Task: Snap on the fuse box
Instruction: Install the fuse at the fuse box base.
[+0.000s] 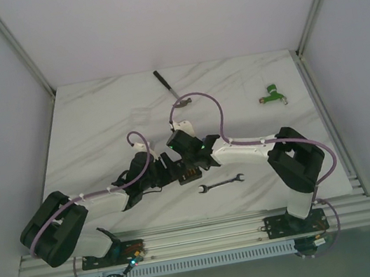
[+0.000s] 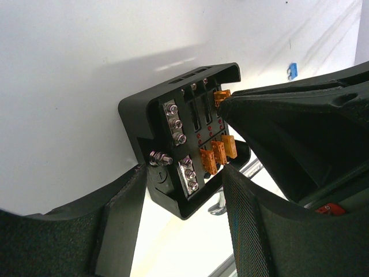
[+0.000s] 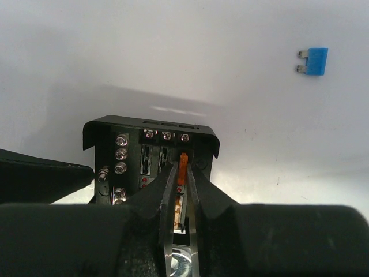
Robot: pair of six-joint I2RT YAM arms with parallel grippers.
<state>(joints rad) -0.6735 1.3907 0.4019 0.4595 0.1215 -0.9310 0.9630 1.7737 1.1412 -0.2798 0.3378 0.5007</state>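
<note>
The fuse box [image 2: 136, 117] is a small square black box with silver screw terminals and several orange fuses [image 2: 218, 151] in its slots. It rests on the table between the two arms [image 1: 188, 174]. My left gripper [image 2: 184, 180] is shut on it, one finger [image 2: 124, 216] against its left edge and the other against its lower right edge. My right gripper [image 3: 181, 168] reaches into the box [image 3: 125, 151] from the front, shut on one orange fuse [image 3: 183, 163] standing at the rightmost slot. In the top view the right gripper [image 1: 188, 158] hides much of the box.
A silver wrench [image 1: 221, 184] lies just in front of the box. A loose blue fuse [image 3: 314, 61] lies on the white table to its right. A dark-handled tool [image 1: 169, 88] lies at the back, a green part [image 1: 273, 93] at the back right.
</note>
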